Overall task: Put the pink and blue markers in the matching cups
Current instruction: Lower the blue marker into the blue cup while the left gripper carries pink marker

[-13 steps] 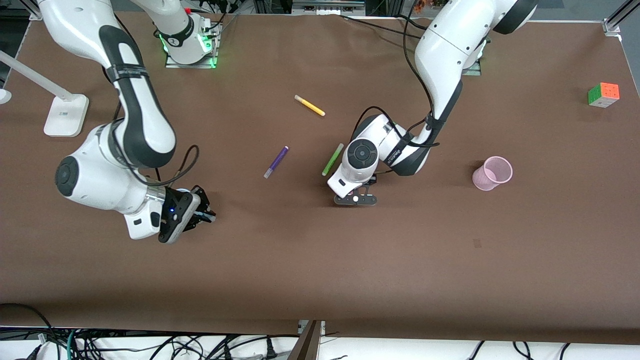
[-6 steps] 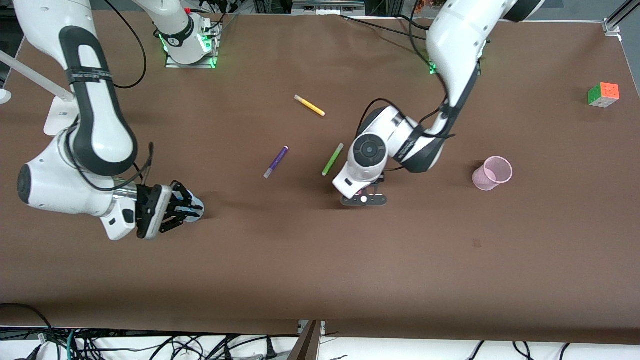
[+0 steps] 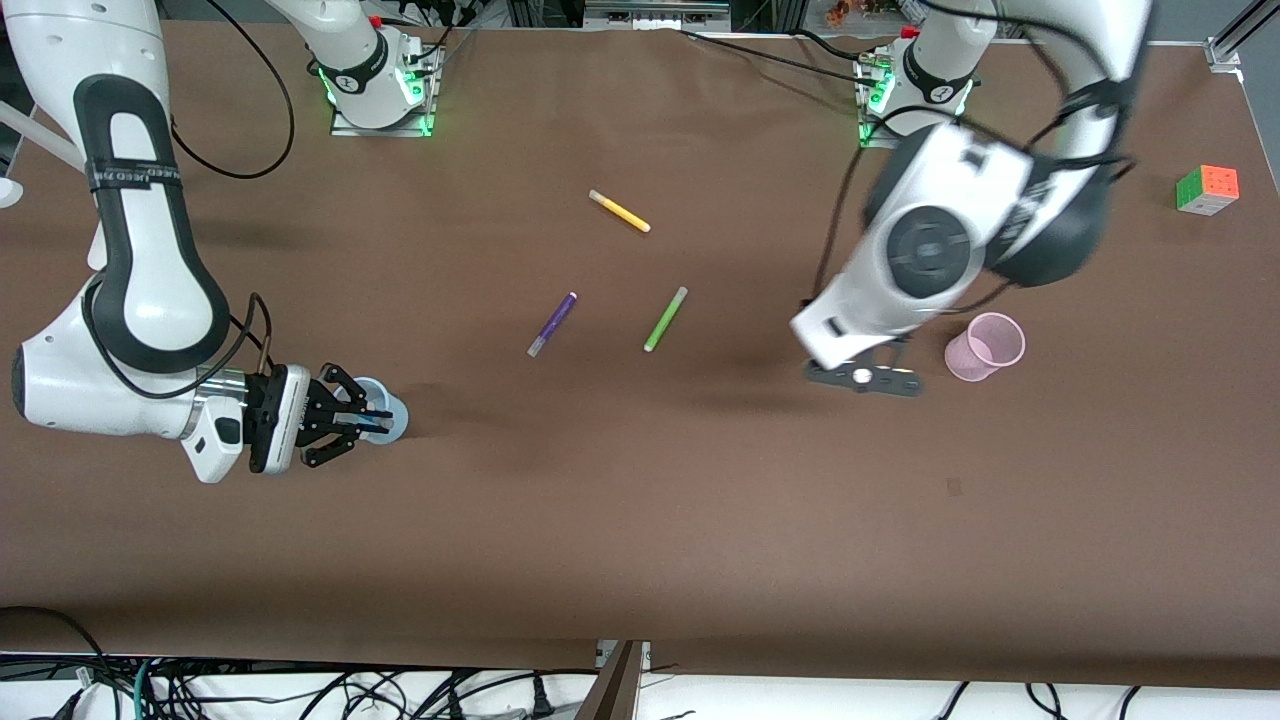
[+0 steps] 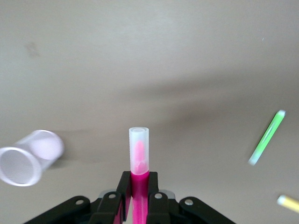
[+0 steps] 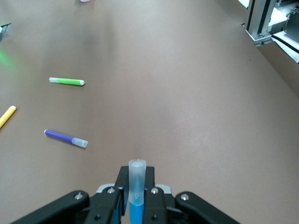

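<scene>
Left hand clamps pink marker beside pink cup; right hand (over blue cup) clamps blue marker

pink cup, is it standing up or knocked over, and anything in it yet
Upright and empty: the pink cup stands on its base with its open rim up and nothing inside. The pink marker is clamped in the left tool.

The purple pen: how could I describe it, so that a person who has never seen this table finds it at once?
Look at the middle of the brown table, where three pens lie loose. The purple pen lies beside the lime-green pen, toward the right arm's end of the table, and nearer to the front camera than the yellow pen. It alone is dark violet with a pale tip.
</scene>
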Robot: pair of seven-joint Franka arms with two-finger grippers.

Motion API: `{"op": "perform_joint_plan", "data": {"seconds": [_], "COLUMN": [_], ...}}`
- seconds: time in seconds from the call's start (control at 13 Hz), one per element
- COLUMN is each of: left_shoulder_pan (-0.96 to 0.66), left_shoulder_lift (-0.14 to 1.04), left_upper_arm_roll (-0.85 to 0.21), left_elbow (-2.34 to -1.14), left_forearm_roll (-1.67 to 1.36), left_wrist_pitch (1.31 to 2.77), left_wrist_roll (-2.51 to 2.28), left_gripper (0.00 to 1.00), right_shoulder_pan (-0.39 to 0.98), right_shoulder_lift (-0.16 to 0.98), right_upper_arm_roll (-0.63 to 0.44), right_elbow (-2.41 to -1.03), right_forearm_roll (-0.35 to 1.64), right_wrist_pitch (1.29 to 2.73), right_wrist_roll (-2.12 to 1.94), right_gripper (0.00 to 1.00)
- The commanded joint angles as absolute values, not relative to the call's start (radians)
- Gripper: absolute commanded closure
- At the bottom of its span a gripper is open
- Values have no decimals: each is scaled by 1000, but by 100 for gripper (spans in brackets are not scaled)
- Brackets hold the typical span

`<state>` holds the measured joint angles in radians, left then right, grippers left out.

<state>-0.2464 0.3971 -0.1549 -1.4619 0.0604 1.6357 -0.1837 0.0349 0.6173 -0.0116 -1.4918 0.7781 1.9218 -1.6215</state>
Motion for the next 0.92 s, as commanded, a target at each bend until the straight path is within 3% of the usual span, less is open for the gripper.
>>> {"op": "perform_joint_plan", "data": {"seconds": [0.0,0.38,0.85], "left_shoulder_pan": [-161,-13,193], "left_shoulder_lift": [344,345,342], "left_upper_arm_roll": [-164,-164,-164], "left_elbow": [-1499,-1515,-1742], "left_forearm_roll": [43,-79,-354], "left_wrist_pitch": [1624,1638,1825], "left_wrist_roll": [80,513,1180], "left_gripper": [100,100,100], "right_shoulder_pan": [11,-11,-35], "right_shoulder_lift": [637,638,650], "right_upper_arm_roll": [3,3,2], "right_elbow": [-1491,-1493,-1497], "right_forearm_roll": [834,844,845], "right_wrist_pitch": [1899,1842,1786], "right_wrist_roll": [-1706,-1732,-1807], "right_gripper": [91,91,90]}}
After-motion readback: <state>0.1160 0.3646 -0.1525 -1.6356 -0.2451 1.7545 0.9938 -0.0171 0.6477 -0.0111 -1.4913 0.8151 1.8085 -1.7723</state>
